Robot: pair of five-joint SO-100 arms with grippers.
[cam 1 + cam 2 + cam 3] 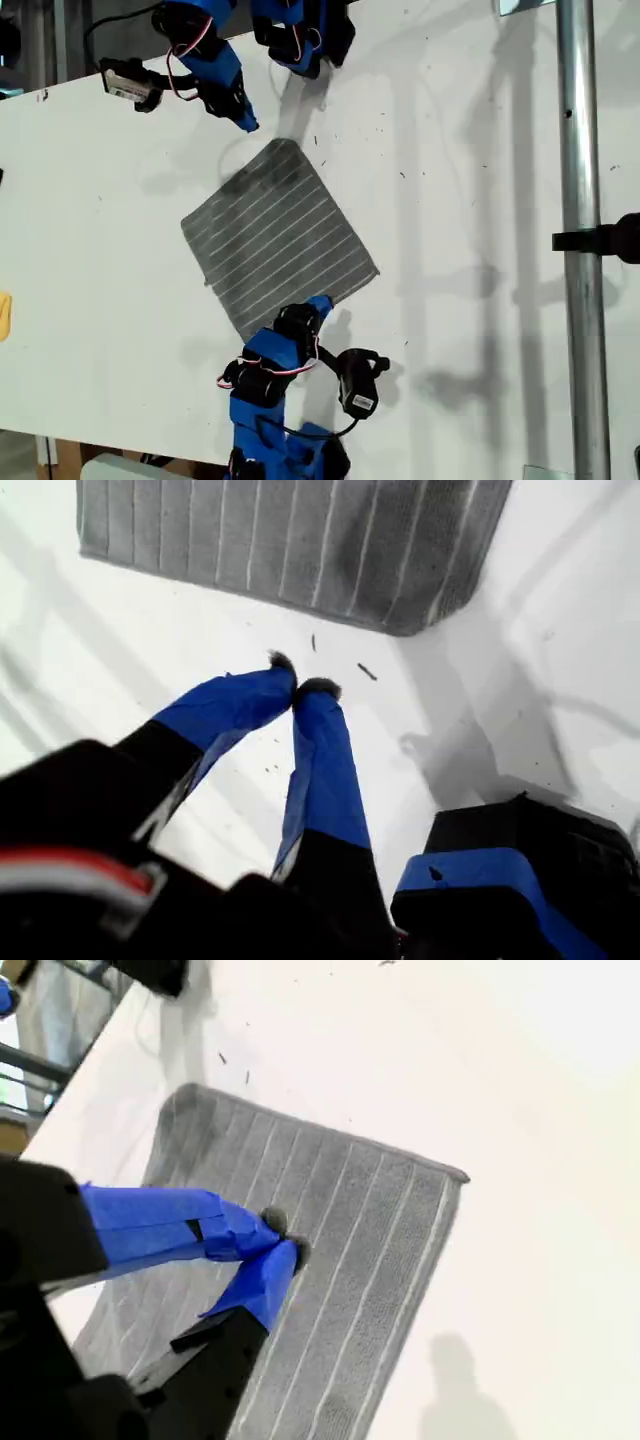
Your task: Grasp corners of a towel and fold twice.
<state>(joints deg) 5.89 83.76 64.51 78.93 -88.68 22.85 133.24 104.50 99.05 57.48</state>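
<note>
Here the towel [278,238] lies flat on the worktop [470,180]; my first pincer [247,124], clenched and empty, hovers beside one corner, while my second pincer [320,303], likewise clenched, hovers over the opposite edge.

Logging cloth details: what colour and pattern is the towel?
The towel is grey with thin parallel white stripes, clearest in the exterior view.

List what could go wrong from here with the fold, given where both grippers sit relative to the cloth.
1. My first gripper is shut over bare table, short of the towel; descending like this, it would likely miss the nearest corner.
2. My second gripper is shut over the towel's striped surface, not at a corner; pinching there could bunch the cloth.
3. Uneven grasps could drag the towel askew.
</note>
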